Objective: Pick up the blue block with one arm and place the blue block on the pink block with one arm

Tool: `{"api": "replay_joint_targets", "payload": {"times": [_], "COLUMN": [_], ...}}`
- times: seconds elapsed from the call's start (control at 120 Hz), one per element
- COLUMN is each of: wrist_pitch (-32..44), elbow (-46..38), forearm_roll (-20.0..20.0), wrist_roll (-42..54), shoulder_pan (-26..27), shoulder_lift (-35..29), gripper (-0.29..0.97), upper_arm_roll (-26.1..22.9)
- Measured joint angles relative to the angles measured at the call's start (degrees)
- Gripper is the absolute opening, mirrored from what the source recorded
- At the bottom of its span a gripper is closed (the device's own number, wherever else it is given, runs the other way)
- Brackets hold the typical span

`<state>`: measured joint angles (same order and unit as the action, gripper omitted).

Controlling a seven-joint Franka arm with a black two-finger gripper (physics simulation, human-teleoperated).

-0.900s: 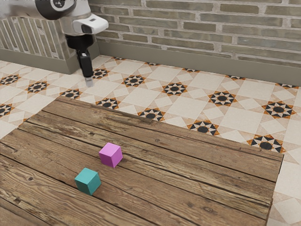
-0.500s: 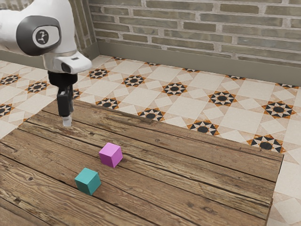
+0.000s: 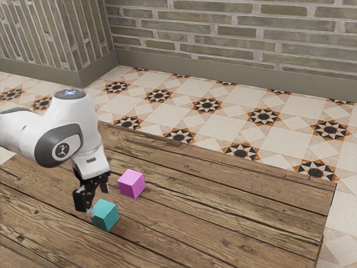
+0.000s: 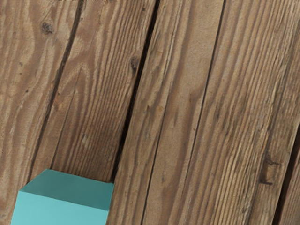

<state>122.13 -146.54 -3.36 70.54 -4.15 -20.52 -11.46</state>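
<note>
So the gripper [image 3: 91, 205] is down low over the wooden table [image 3: 234, 218], right against the blue block [image 3: 105, 215] on its exterior-view-left side. Honestly I can't tell from this angle if it's spread wide or pinched narrow, and I can't say it's got hold of anything. The wrist cam has the block [image 4: 63, 201] just under the hand and a bit off to one side, so I'd guess it isn't centred over it yet. The block itself is more teal than blue, sitting flat on the planks and turned a little against the grain. It looks like a plain rigid cube, probably light, nothing squishy or fragile, with smooth faces that could slip if only a corner gets pinched. Best bet is to square up to it and squeeze two opposite flat sides around mid-height. The pink block [image 3: 131, 183] is close by, toward the exterior view's right and a bit further back, not touching the blue one, so it'd be a short lift and hop over.
</note>
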Motion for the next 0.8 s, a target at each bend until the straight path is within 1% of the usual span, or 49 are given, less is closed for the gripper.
{"api": "replay_joint_targets", "payload": {"times": [0.167, 0.308, 0.442, 0.8], "wrist_pitch": [8.05, 12.82, 15.37, 20.81], "elbow": [-2.50, -3.38, -4.77, -4.90], "forearm_roll": [-0.33, -0.44, -0.48, -0.45], "wrist_roll": [4.72, 7.83, 10.19, 14.67], "shoulder_pan": [-0.10, -0.79, -2.26, -4.17], "shoulder_lift": [1.65, 5.03, 5.74, 11.71], "gripper": [0.68, 0.68, 0.68, 0.68], "upper_arm_roll": [0.02, 0.09, 0.12, 0.20]}}
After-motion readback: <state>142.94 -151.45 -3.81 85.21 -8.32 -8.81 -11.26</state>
